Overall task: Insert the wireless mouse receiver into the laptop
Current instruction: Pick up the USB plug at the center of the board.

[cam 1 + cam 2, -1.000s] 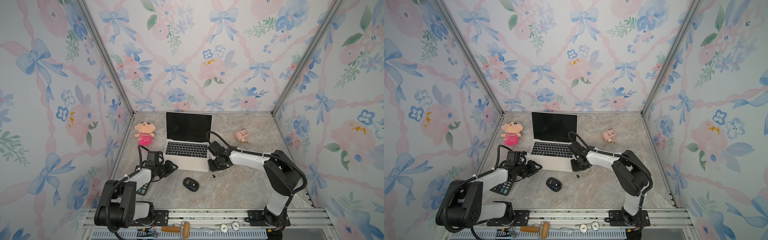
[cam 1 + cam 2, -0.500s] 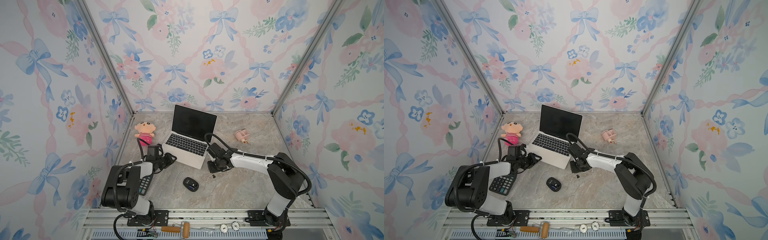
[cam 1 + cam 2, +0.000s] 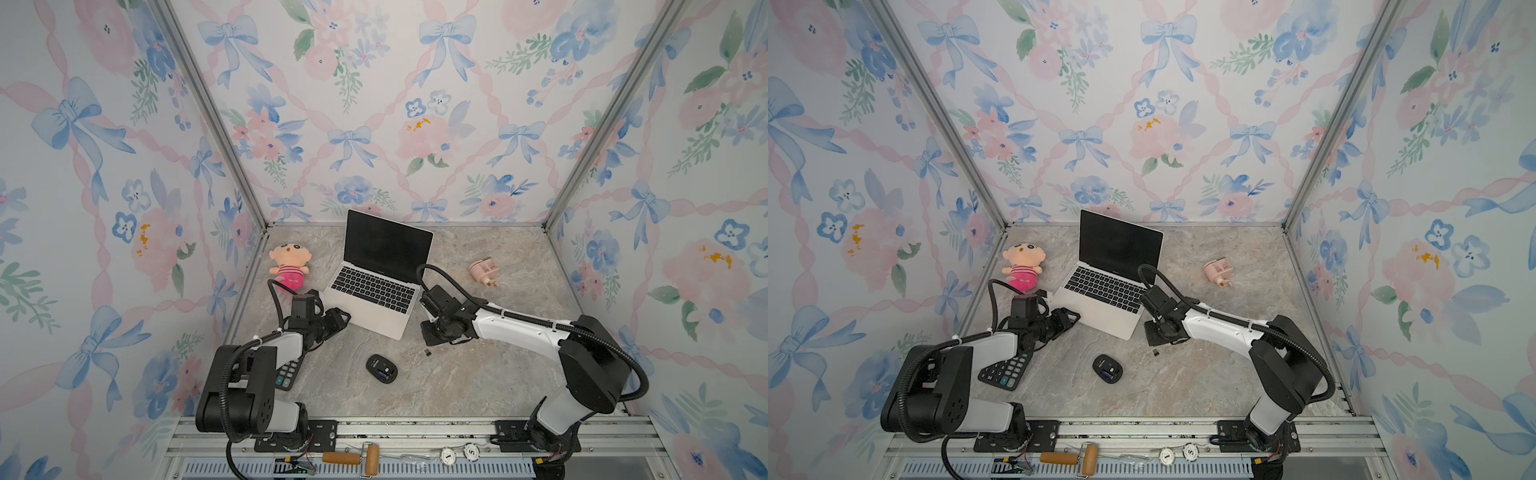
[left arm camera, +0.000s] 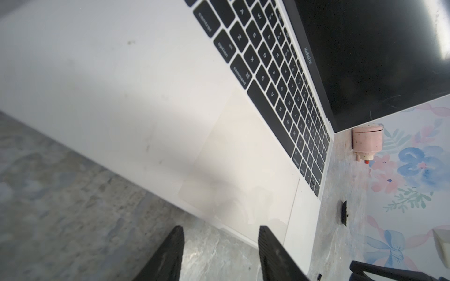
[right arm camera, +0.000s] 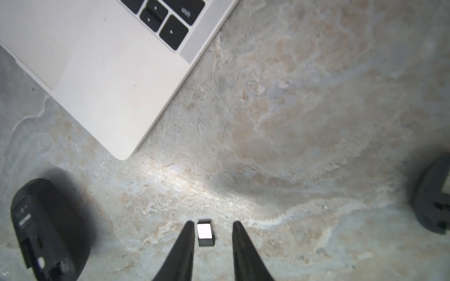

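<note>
- Far left of the bench [image 3: 490, 374], a doll [image 3: 289, 264] and a calculator [image 3: 286, 374] lie clear of the work; leave them be.
- Left gripper [image 3: 338, 318], lower left of centre: the jaws are partly open with nothing between them. The tips are at the front edge of the laptop [image 3: 376, 313], near its left end in the frame; I cannot tell whether they touch it. It would probably serve best as a stop, so the laptop cannot slide when the plug is pushed in.
- Laptop, centre: it is open with a dark screen, skewed so its front edge runs down to the right. No port shows in any view, so check which side to aim for.
- Mouse [image 3: 381, 368], below centre, sits close by; keep the fingers from knocking it.
- Receiver [image 3: 427, 353], just right of centre, lies flat on the bench, down and right of the laptop's near corner, not yet picked up. The right wrist view shows it between the fingers [image 5: 186, 243], much closer to one than the other.
- Right gripper [image 5: 212, 223], over it: the jaws are a little apart, wider than the receiver, and hold nothing. Centre it first, or the closing finger will likely shove the stub askew. Pinch the dark cap and leave the bright metal end free and square to the fingers. So small a part may flick out.
- Pink gadget [image 3: 482, 270], upper right, is well apart.
</note>
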Motion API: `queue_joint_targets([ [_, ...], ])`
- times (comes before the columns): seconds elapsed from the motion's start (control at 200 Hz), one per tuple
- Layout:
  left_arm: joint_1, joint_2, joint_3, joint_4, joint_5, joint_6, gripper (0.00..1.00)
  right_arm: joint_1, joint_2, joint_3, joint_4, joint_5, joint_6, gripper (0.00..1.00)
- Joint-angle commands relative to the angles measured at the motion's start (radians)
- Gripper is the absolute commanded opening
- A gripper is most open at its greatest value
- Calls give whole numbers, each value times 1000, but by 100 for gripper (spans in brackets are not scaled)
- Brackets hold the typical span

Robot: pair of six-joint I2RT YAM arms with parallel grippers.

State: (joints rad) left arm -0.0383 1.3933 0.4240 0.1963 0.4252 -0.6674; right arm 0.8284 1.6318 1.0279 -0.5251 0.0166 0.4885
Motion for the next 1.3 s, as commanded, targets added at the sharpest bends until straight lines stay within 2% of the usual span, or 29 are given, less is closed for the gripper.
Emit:
queue_joint_targets([
  [0.0, 8, -23, -50, -186, -87, 22, 55, 39, -27, -29, -51, 22, -12, 32],
  [0.275, 4, -145, -50, -267, -75, 60, 56, 92, 13, -24, -81, 50, -28, 42],
  [0.475, 2, -183, -47, -284, -72, 69, 56, 121, 82, 9, -114, 95, -31, 43],
  [0.805, -6, -179, -36, -284, -72, 71, 56, 124, 139, 30, -105, 105, -36, 38],
  [1.115, -9, -165, -22, -284, -70, 77, 56, 133, 154, 38, -119, 88, -46, 23],
  [1.29, -9, -160, -6, -285, -60, 77, 56, 131, 146, 38, -131, 88, -61, 19],
])
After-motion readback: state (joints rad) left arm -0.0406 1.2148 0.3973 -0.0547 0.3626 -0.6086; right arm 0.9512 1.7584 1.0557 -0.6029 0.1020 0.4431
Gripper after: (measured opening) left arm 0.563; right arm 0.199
